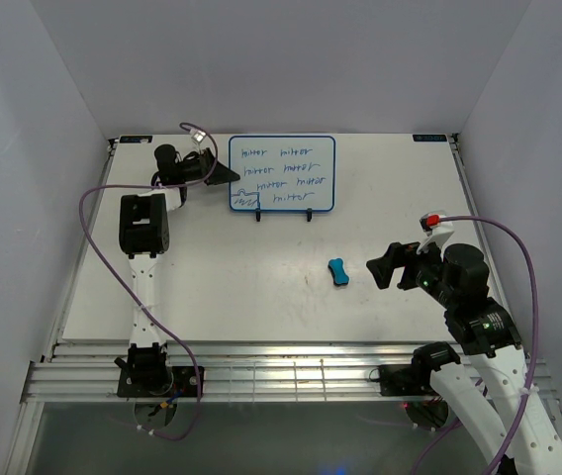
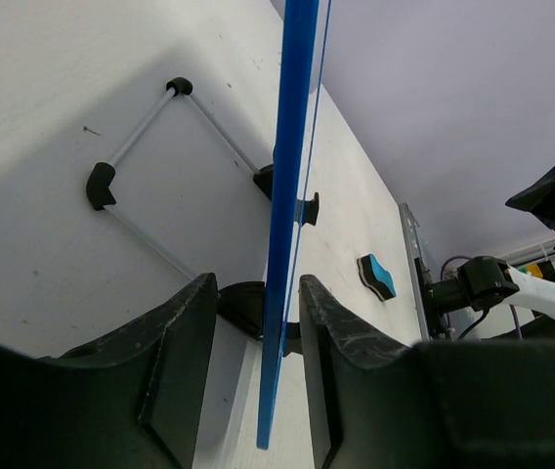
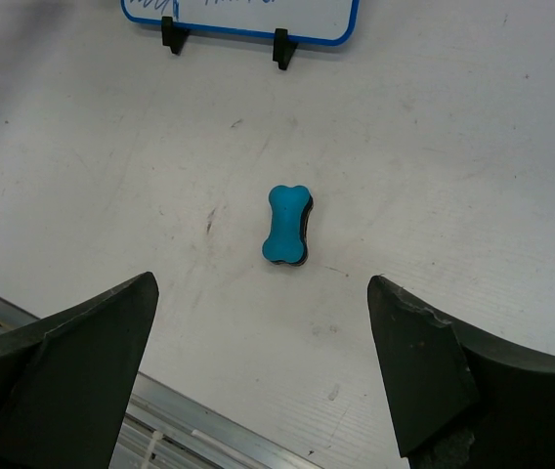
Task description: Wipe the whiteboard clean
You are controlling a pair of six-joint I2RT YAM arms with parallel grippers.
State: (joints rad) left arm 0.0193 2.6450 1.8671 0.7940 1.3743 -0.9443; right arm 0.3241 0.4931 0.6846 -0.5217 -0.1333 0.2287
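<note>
The whiteboard stands upright on a grey wire stand at the back of the table, with several lines of blue handwriting on it. My left gripper is open and straddles the board's left edge. In the left wrist view the blue frame edge passes between the fingers with a gap on each side. The blue bone-shaped eraser lies flat on the table. My right gripper is open and empty, just right of the eraser. In the right wrist view the eraser lies ahead of the open jaws.
The stand's black feet stick out in front of the board. An aluminium rail runs along the table's near edge. White walls enclose the table on the left, back and right. The right arm shows in the left wrist view.
</note>
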